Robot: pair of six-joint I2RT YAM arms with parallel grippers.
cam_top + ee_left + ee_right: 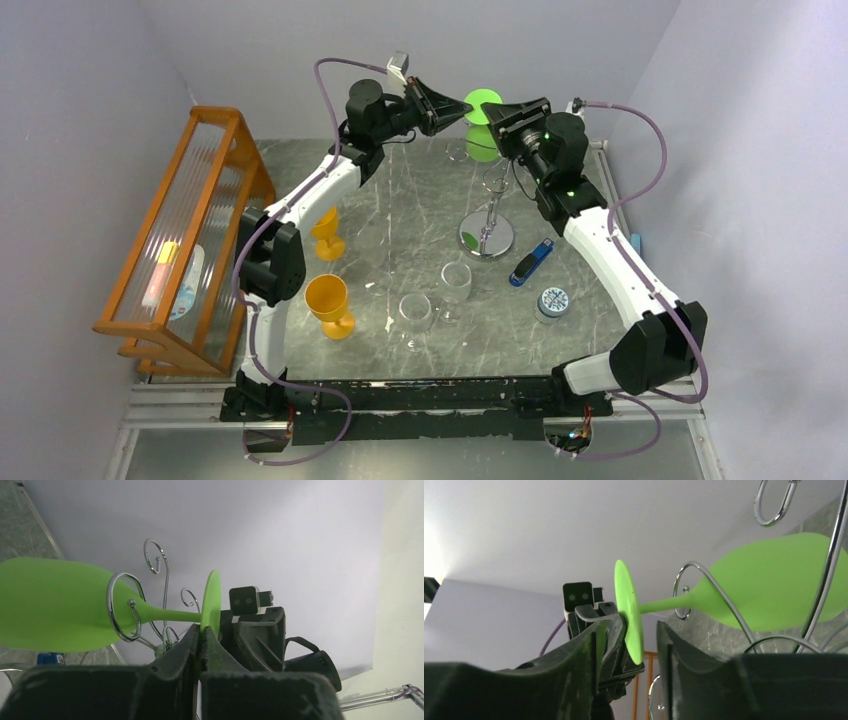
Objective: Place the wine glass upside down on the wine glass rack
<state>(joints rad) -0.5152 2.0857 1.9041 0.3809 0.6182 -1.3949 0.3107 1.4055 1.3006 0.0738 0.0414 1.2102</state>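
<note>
Where both arms meet above far edge of grey marble table (400, 200), lime-green plastic wine glass (482, 148) hangs between left gripper (463, 117) and right gripper (488, 113), among top arms of shiny chrome wire rack (486, 238).
Left wrist: left gripper clenched on foot rim; glass upside down, stem inside curled loop.
Right wrist: right gripper jaws apart, foot disc between them.

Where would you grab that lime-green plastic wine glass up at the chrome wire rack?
Probably by the edge of its flat round foot, from the foot end. The lime-green plastic wine glass hangs upside down, stem through a loop of the chrome wire rack, whose wires fence in the wide bowl.
</note>
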